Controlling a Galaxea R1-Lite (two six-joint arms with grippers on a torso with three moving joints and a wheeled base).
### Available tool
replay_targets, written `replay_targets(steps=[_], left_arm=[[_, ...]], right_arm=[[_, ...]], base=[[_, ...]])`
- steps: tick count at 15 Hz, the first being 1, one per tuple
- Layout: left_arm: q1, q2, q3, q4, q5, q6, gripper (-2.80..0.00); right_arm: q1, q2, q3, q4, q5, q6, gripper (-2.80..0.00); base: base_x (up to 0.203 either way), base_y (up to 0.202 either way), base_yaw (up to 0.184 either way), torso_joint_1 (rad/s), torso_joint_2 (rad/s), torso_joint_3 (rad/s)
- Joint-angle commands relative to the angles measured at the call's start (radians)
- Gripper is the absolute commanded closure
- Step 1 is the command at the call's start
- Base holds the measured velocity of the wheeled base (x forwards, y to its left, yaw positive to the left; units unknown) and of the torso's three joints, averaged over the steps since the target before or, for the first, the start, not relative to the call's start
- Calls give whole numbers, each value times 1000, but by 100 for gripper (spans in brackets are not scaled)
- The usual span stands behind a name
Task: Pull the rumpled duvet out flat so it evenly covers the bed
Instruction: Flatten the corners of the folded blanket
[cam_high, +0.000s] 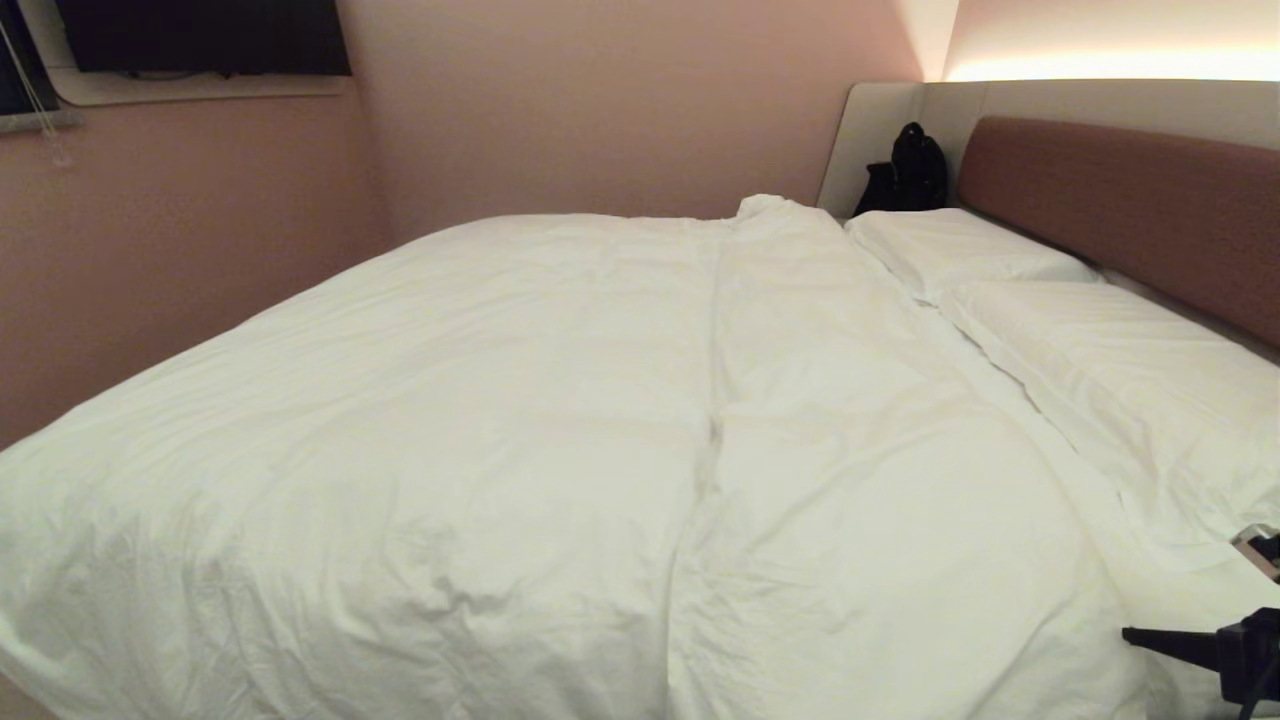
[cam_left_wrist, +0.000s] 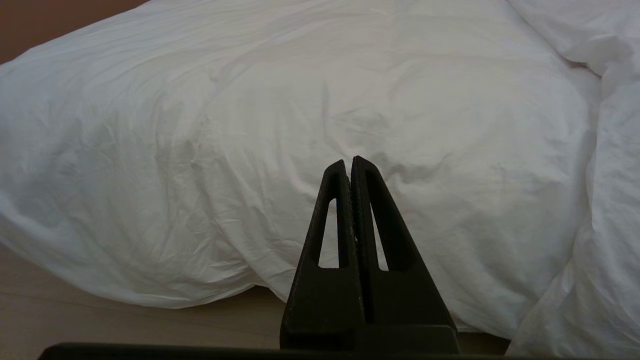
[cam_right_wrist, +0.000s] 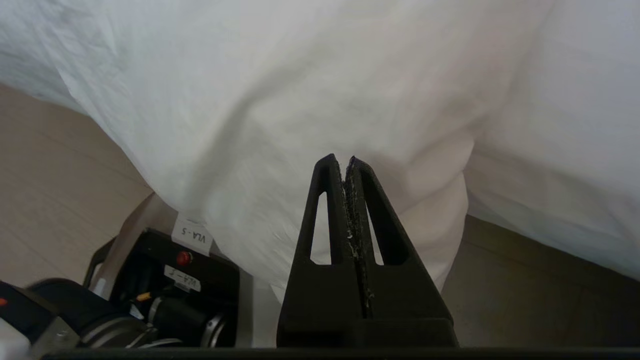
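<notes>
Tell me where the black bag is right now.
In the head view the black bag sits at the bed's far right corner, against the beige panel beside the brown headboard, just beyond the farther pillow.

Only two small white labels can be read, both in the right wrist view, both on the robot's black base (cam_right_wrist: 165, 280) and both appearing upside down. One tag (cam_right_wrist: 192, 236) at the upper edge reads "VLA-5". The sticker (cam_right_wrist: 182, 285) lower on the housing seems to read "VLA-F", though its last character is uncertain.
</notes>
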Motion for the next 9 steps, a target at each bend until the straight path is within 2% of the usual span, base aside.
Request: replay_targets(steps=[1,9], left_arm=[[0,0,0,0,1,0,0],[0,0,0,0,1,0,0]], right_arm=[[-5,36,16,-99,9,-33,-280],[-25,104,-53,-125,9,-33,-280]], base=[[0,0,0,0,0,0],[0,0,0,0,0,0]])
